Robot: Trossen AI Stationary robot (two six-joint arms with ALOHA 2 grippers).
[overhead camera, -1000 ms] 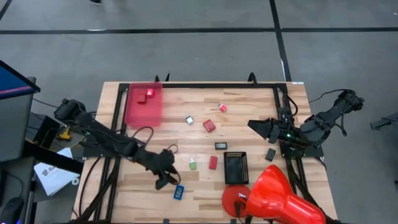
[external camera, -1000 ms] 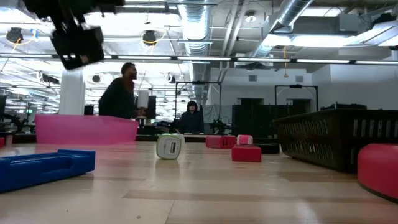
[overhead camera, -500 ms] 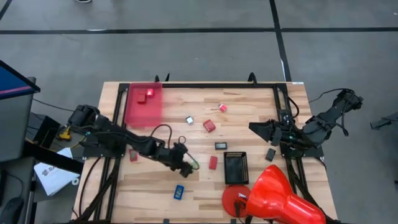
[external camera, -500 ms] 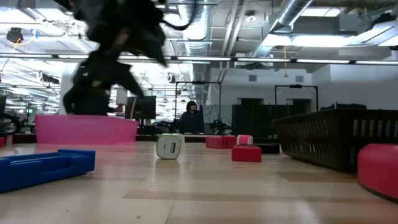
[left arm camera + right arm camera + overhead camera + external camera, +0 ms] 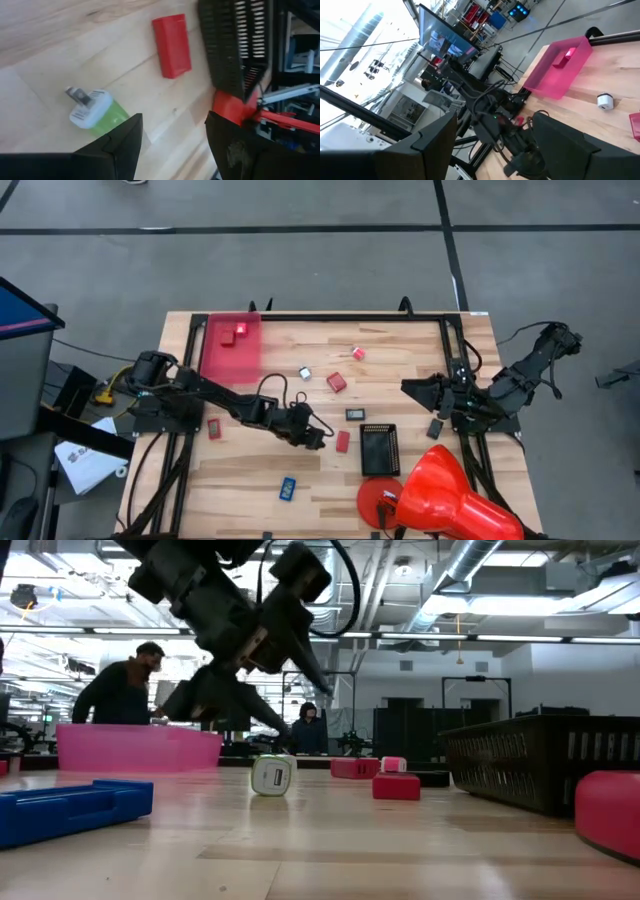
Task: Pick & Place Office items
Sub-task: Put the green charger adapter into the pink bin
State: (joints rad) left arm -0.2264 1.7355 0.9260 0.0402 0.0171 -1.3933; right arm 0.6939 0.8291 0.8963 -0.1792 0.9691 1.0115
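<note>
Since a second ago our left jaws (image 5: 172, 145) swung from the blue piece (image 5: 287, 488) to the green-white piece (image 5: 95, 114), which lies just ahead, off-centre; they stand open; closing now could knock it toward the red block (image 5: 172, 45)

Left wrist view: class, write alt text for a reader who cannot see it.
The left gripper, jaws open, hovers over a green-white piece on the wooden table. Beyond it lie a red block and a black rectangular tray.

Wooden table (image 5: 400, 345); on it: pink bin (image 5: 231, 347), red blocks (image 5: 336, 382), blue piece (image 5: 287, 489), black tray (image 5: 379, 449), red desk lamp.
</note>
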